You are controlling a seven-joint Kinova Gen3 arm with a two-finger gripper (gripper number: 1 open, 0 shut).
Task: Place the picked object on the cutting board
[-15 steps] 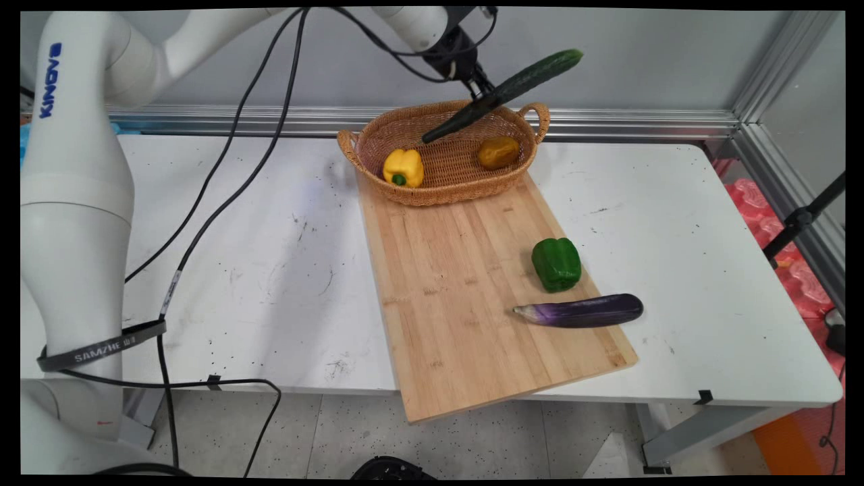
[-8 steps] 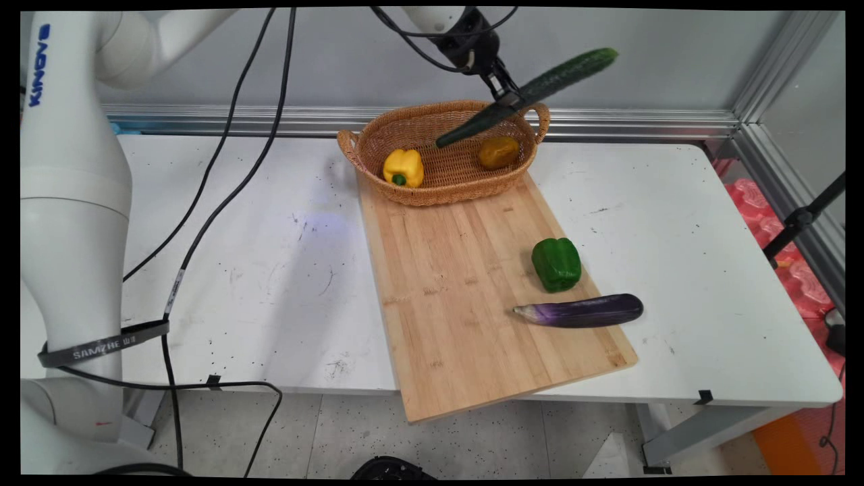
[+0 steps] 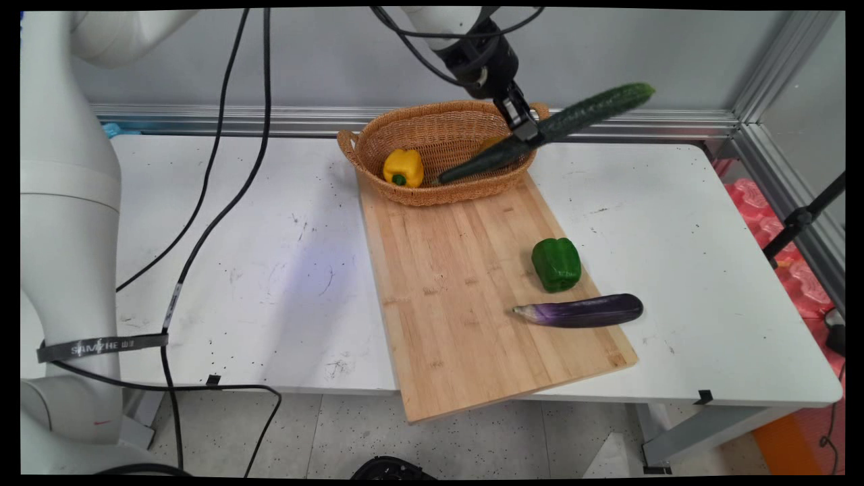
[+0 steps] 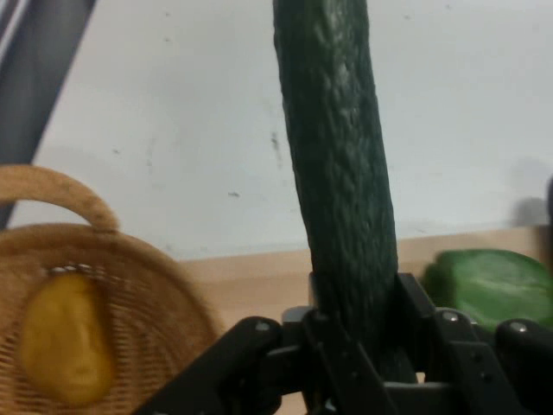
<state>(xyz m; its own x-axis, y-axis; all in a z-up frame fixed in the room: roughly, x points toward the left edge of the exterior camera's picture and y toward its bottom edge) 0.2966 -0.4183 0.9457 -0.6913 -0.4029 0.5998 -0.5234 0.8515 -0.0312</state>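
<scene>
Right, I've got the cucumber pinched across its middle in the gripper, fingers closed tight on it, so it hangs level enough, tilted with its far end up toward the wall and its near end dipping over the basket. Gripping it mid-length looks to me like what keeps it from swinging. From the hand view it runs straight out ahead of the gripper. Just below and left of my hand sits the yellow pepper in the basket, and a brownish-yellow piece lies in there too, mostly hidden behind the cucumber in the main view. Down toward me on the cutting board are the green pepper and the eggplant, well apart from my hand.
</scene>
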